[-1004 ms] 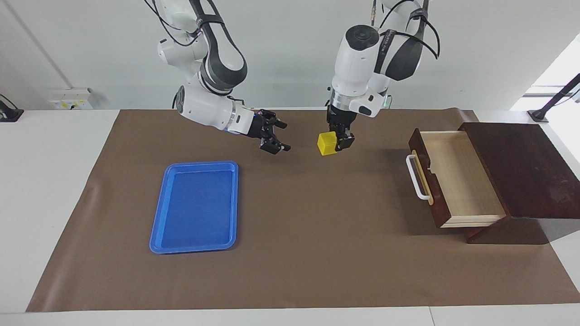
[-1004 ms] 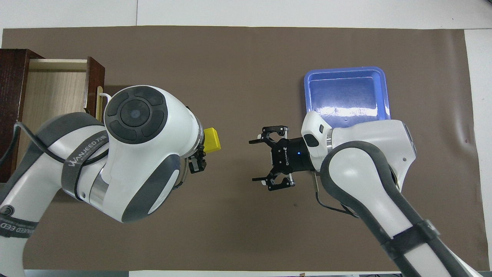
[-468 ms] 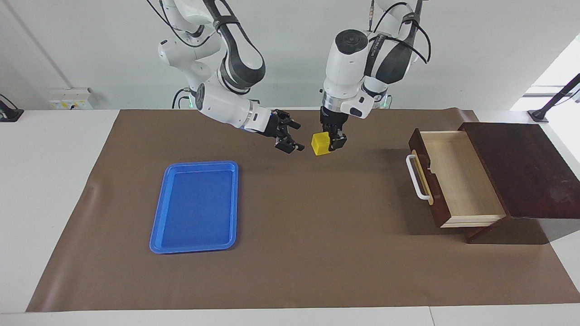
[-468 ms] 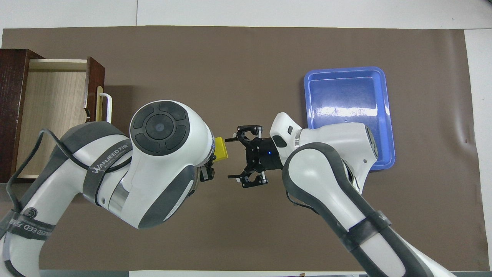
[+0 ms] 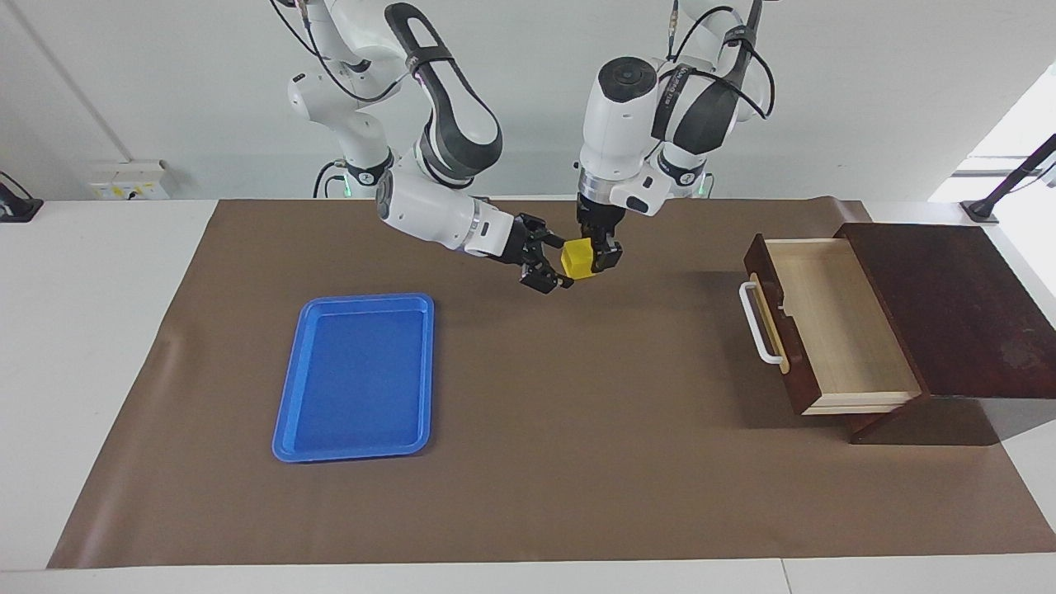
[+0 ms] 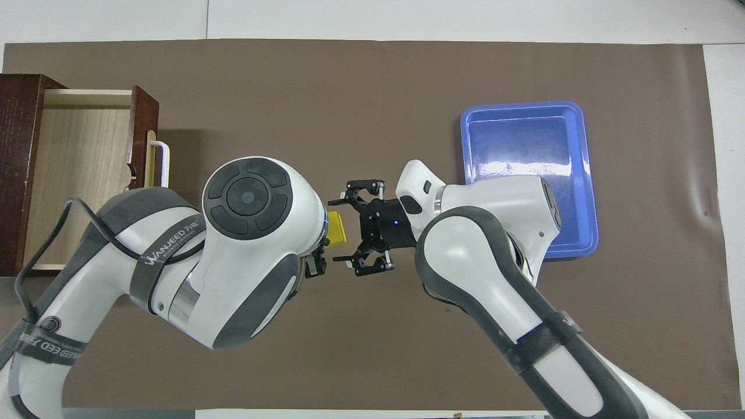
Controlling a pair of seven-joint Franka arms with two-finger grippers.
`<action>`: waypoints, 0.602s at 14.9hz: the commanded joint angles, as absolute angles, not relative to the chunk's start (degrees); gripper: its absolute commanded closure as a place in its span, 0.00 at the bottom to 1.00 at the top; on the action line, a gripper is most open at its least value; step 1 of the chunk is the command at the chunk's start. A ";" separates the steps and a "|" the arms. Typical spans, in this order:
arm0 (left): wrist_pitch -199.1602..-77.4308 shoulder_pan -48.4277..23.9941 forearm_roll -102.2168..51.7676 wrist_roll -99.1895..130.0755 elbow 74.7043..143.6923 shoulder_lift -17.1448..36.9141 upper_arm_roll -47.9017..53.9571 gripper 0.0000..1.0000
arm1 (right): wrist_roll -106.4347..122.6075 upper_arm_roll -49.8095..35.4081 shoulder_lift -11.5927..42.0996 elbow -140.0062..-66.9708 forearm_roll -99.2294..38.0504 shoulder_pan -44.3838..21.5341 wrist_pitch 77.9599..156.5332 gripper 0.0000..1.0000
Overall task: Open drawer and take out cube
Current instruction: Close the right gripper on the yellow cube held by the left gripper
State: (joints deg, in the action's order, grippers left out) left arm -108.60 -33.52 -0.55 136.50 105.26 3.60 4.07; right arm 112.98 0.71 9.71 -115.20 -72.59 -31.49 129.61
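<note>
Closing in from the blue tray's (image 5: pixel 355 378) end, the right claw (image 5: pixel 551 262) now sits right up against the cube (image 5: pixel 576 261), where a second ago it hung well short of it with bare brown mat (image 5: pixel 528 462) showing between them. The left arm has carried the cube a little toward that meeting point too, away from the drawer (image 5: pixel 825 322).

Going across the facing view: the tray lies flat on the mat toward the right arm's end of the table (image 5: pixel 99 330), with nothing in it. Next comes the right claw, reaching in sideways with its fingers spread wide. One tip looks to be above the cube and one below, so the cube seems to sit at the mouth of the claw or just inside it. I can't tell whether either finger is touching it yet. Then the cube itself, up in the air over the middle of the mat. It is pinched from above by the left claw (image 5: pixel 596 257), which hangs straight down and is clenched on it. Last, at the left arm's end, the drawer stands pulled out of its dark wood box (image 5: pixel 957 305), its pale inside bare.

What matters now is that the two claws meet at a slant, one gripping down, one coming in tilted downward. To my eye this is a handover. The right claw only needs to close across the cube's free faces before the left lets go.
</note>
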 commanded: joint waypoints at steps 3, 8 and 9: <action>-109.77 -34.63 -1.49 137.29 107.58 1.67 3.08 1.00 | 113.12 0.88 10.37 -114.52 -74.00 -32.34 130.78 0.08; -109.69 -34.63 -1.49 137.29 107.58 1.67 3.08 1.00 | 112.33 0.88 10.37 -114.43 -74.00 -32.43 130.61 1.00; -109.69 -34.63 -1.49 137.29 107.58 1.67 3.08 1.00 | 112.24 0.97 10.46 -114.35 -74.00 -32.34 130.52 1.00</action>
State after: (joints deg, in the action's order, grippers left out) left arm -108.63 -33.63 -0.43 135.56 105.58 3.49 4.09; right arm 112.52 0.82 9.88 -115.03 -72.69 -31.92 129.69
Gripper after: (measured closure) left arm 0.449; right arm 0.419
